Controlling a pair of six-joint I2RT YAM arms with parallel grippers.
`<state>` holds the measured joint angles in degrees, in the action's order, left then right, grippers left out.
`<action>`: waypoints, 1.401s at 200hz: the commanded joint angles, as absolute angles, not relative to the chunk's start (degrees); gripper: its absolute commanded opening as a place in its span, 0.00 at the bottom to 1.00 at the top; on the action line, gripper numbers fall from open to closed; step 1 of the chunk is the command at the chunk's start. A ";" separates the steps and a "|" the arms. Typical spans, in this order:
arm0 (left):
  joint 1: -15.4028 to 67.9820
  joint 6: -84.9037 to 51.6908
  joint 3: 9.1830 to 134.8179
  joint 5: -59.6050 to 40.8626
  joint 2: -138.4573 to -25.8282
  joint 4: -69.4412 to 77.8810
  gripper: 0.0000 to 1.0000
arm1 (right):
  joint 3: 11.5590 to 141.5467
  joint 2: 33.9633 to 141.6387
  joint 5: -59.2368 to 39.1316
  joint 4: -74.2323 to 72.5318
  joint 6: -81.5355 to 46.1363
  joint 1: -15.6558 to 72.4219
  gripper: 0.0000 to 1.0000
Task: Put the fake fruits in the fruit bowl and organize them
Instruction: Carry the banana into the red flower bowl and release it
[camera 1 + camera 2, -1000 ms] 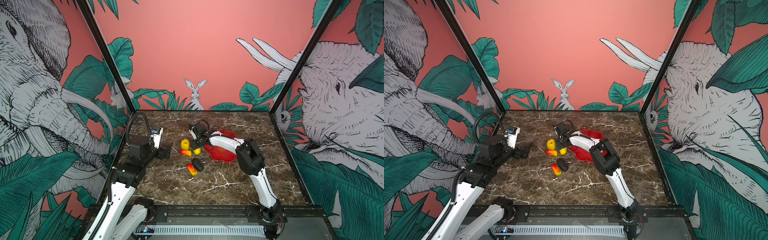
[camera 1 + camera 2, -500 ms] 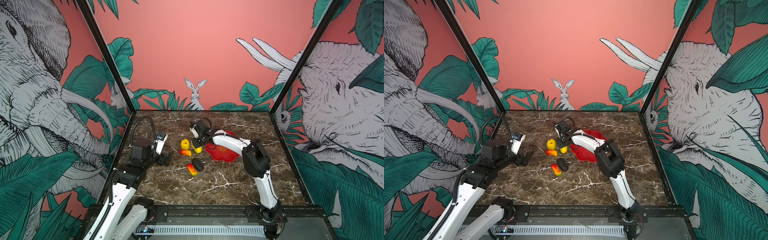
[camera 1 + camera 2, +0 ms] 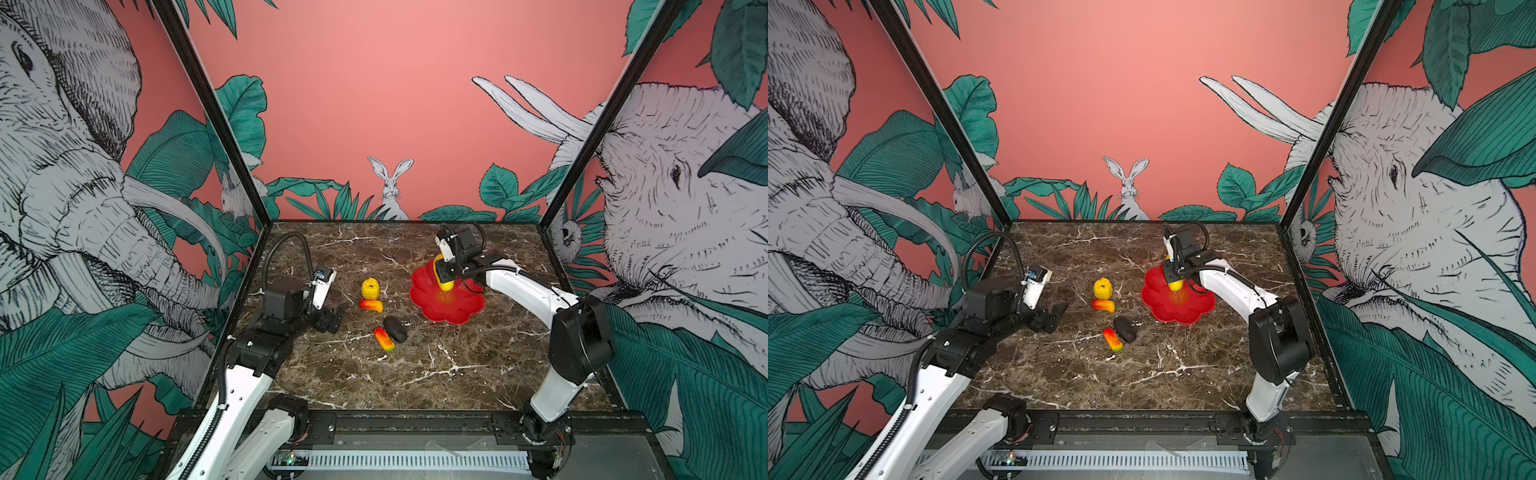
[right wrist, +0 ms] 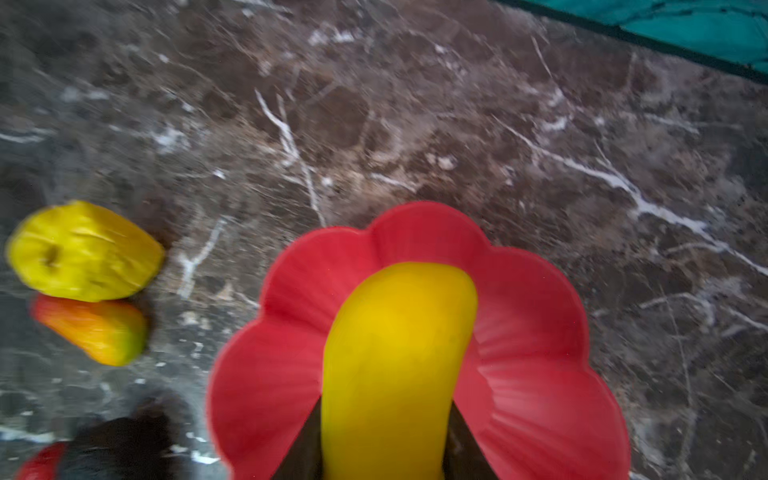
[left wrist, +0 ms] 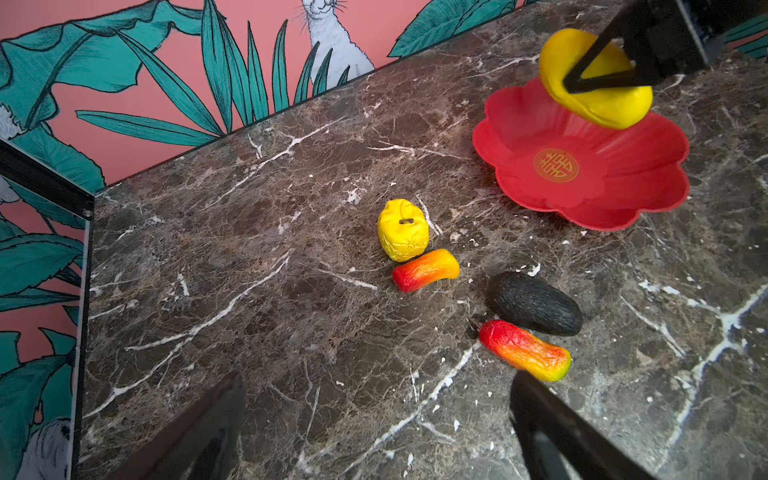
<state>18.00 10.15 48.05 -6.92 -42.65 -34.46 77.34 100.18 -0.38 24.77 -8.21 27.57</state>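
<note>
My right gripper (image 3: 444, 275) is shut on the long yellow fruit (image 3: 443, 281), which hangs over the far rim of the red flower-shaped fruit bowl (image 3: 457, 309). The right wrist view shows that fruit (image 4: 395, 353) between my dark fingers, above the bowl (image 4: 540, 353). Left of the bowl on the marble lie the bumpy yellow fruit (image 3: 370, 288), a red-orange fruit (image 3: 371, 305), the dark oval (image 3: 395, 328) and a second red-orange fruit (image 3: 384, 339). My left gripper (image 3: 332, 318) stands open and empty, left of the fruits.
The marble floor (image 3: 415, 374) is boxed in by black frame posts and printed walls at the back and both sides. A black rail (image 3: 395, 424) runs along the front edge. The right arm's elbow (image 3: 579, 340) stands right of the bowl.
My right gripper shut on the long yellow fruit beside the other fruits and carried it right, over the bowl. The left gripper dropped a little toward the table.
</note>
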 commanded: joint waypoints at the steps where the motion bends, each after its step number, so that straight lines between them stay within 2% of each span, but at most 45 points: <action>1: 17.87 10.96 47.29 -7.65 -42.54 -34.90 1.00 | 75.60 101.89 1.32 24.65 -5.05 26.97 0.32; 67: 17.87 10.96 47.19 -7.26 -42.73 -35.08 1.00 | 74.09 108.55 4.52 22.78 -3.52 25.03 0.31; 136: 17.89 11.16 47.28 -7.13 -43.28 -35.03 1.00 | 73.27 109.10 6.13 22.37 -3.96 22.98 0.32; 192: 17.86 11.16 47.20 -6.95 -43.08 -35.15 1.00 | 74.79 109.37 6.31 23.92 -3.81 22.93 0.63; 249: 17.89 11.16 47.33 -6.93 -43.68 -35.13 1.00 | 78.68 98.70 5.08 29.47 -0.49 24.87 0.99; 280: 17.87 11.16 47.41 -6.77 -43.94 -35.11 1.00 | 84.21 97.69 4.92 31.98 0.23 29.36 0.99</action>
<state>17.96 10.24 47.83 -6.83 -43.92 -34.46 79.55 99.33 5.52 29.71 -0.93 25.82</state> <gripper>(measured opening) 0.996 0.992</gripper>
